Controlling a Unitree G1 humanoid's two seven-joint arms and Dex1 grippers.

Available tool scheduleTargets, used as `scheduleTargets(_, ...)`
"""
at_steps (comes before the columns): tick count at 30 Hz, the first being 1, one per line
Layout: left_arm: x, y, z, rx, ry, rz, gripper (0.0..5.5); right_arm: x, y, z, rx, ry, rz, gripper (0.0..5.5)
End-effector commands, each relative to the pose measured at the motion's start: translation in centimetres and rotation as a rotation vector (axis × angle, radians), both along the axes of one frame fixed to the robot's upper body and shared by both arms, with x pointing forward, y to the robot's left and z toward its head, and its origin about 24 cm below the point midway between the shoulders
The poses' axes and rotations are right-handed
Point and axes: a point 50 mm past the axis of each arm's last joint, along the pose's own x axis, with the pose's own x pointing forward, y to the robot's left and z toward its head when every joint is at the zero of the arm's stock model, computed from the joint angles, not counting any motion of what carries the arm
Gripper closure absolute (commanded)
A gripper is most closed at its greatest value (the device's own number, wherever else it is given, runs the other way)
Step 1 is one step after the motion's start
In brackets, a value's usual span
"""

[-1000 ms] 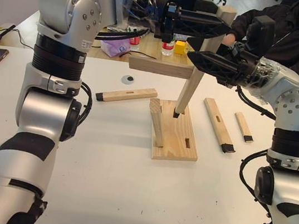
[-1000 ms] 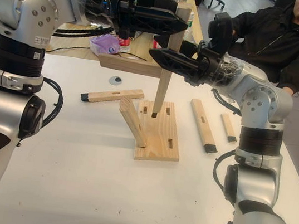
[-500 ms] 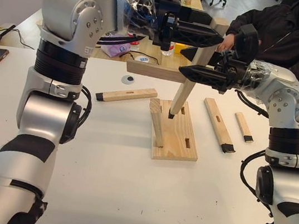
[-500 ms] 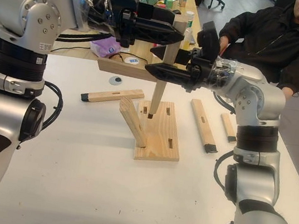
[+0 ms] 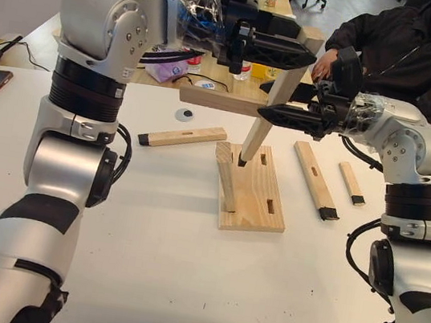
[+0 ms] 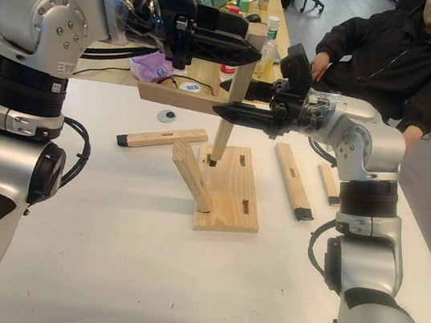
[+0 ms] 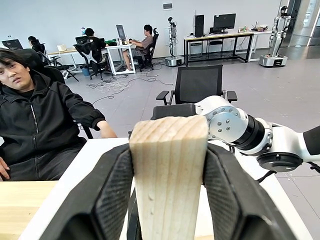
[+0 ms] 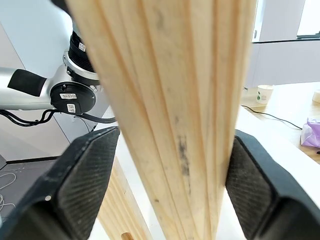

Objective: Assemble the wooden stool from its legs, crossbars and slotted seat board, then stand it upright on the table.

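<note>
The step in hand looks to be seating a leg (image 5: 253,139) in the seat board (image 5: 252,213), which lies flat in the middle of the tabletop (image 5: 149,225). The left end effector (image 5: 303,53) is closed on the leg's top end, and the right end effector (image 5: 269,114) pinches it at mid-height. The leg leans, its dark tip at a slot in the board's far-left corner; whether it has entered, I cannot tell. One crossbar (image 5: 221,100) juts sideways from it towards the robot's left. Next, I judge, the leg needs tipping upright and pressing down, without knocking the second leg (image 5: 226,178), which stands tilted in the near-left slot. Count: one board, two legs at it, one fitted crossbar, and three loose parts lying flat: a slotted piece (image 5: 183,135) left of the board, and a long piece (image 5: 316,179) and a short piece (image 5: 352,183) to its right.
</note>
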Motion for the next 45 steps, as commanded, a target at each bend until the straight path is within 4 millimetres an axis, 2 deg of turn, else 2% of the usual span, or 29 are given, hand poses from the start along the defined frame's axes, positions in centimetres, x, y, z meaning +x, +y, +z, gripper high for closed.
scheduleTargets(1, 0.0, 0.6, 0.5, 0.001, -0.028, 0.021, 3.47, 0.0, -0.4, 0.2, -0.023, -0.006, -0.002, 2.77)
scheduleTargets(5, 0.0, 0.6, 0.6, -0.003, -0.028, 0.021, 3.47, 0.0, -0.3, 0.1, -0.018, 0.002, 0.004, 3.31)
scheduleTargets(13, 0.3, 0.6, 0.5, 0.015, -0.042, 0.045, 3.47, 0.3, -0.5, -0.4, -0.006, -0.016, -0.028, 3.35)
scheduleTargets(16, 0.5, 0.9, 1.1, -0.015, -0.027, 0.064, 3.47, 0.4, -0.7, -0.4, 0.019, -0.027, -0.041, 3.35)
scheduleTargets(17, 0.5, 1.0, 1.5, -0.027, -0.026, 0.072, 3.11, 0.4, -0.8, -0.4, 0.024, -0.028, -0.043, 3.35)
scheduleTargets(20, 0.5, 1.1, 2.8, -0.080, -0.033, 0.074, 2.62, 0.5, -1.0, -0.7, 0.031, -0.024, -0.057, 3.40)
scheduleTargets(24, 0.8, 1.4, 4.2, -0.133, -0.059, 0.107, 2.34, 0.8, -1.2, -1.2, 0.036, -0.016, -0.078, 3.40)
scheduleTargets(29, 1.4, 4.6, 7.9, -0.300, -0.137, 0.261, 2.34, 1.4, -3.0, -1.8, 0.071, -0.010, -0.151, 3.41)
scheduleTargets(32, 1.7, 7.5, 8.3, -0.392, -0.108, 0.344, 2.34, 1.4, -4.8, -2.3, 0.103, -0.008, -0.195, 3.41)
scheduleTargets(35, 2.9, 9.9, 6.3, -0.398, -0.038, 0.452, 2.34, 1.1, -6.1, -3.2, 0.113, -0.014, -0.236, 3.41)
scheduleTargets(39, 5.0, 13.2, 0.6, -0.250, 0.052, 0.693, 2.34, 0.1, -6.5, -4.9, 0.095, -0.010, -0.243, 3.41)
scheduleTargets(45, 5.2, 17.3, -4.8, -0.164, 0.176, 0.845, 2.34, -1.0, -6.2, -7.2, 0.105, 0.033, -0.259, 3.41)
